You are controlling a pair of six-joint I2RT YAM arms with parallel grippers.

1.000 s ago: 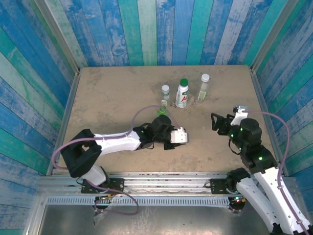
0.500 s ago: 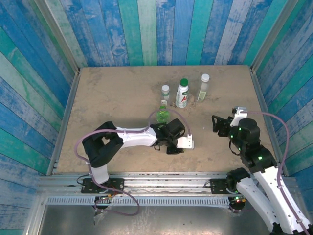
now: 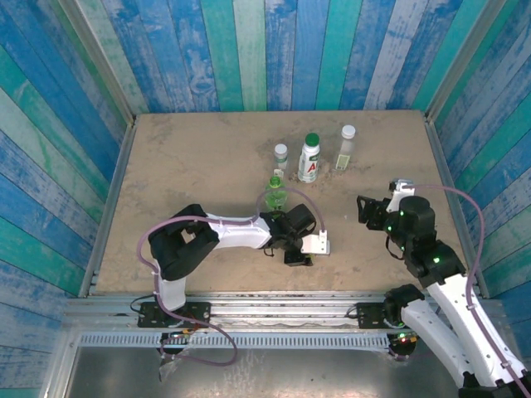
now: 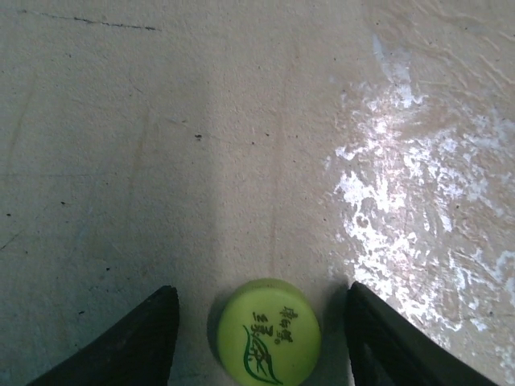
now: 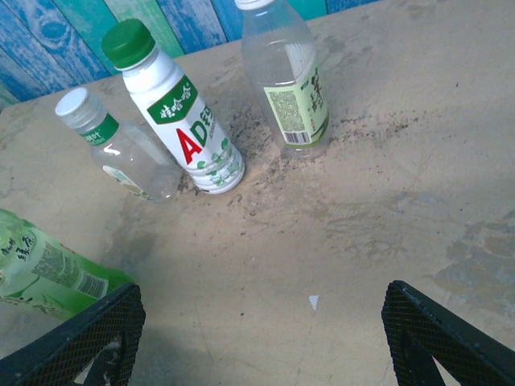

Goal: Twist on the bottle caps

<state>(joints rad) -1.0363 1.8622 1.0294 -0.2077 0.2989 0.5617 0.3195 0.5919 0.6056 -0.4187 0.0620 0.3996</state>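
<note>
A yellow-green bottle cap (image 4: pixel 269 330) lies flat on the table between my left gripper's (image 4: pixel 261 301) black fingers (image 4: pixel 149 338). The jaws are open, with a gap on each side of the cap. From above, the left gripper (image 3: pixel 299 254) points down just in front of the upright translucent green bottle (image 3: pixel 276 196). Behind stand the short clear bottle (image 3: pixel 281 156) with a white cap, the white bottle (image 3: pixel 309 159) with a dark green cap (image 5: pixel 127 42), and the tall clear bottle (image 3: pixel 347 148). My right gripper (image 3: pixel 365 211) hangs open and empty to their right, facing them (image 5: pixel 261 322).
The table (image 3: pixel 191 166) is sandy and bare on its left half. Blue-green plank walls (image 3: pixel 249 50) close it in at the back and both sides. A metal rail (image 3: pixel 274 303) runs along the near edge by the arm bases.
The left arm's elbow swung right while its gripper sank toward the near side of the green bottle. Its jaws have opened around the cap. The right gripper barely moved.
</note>
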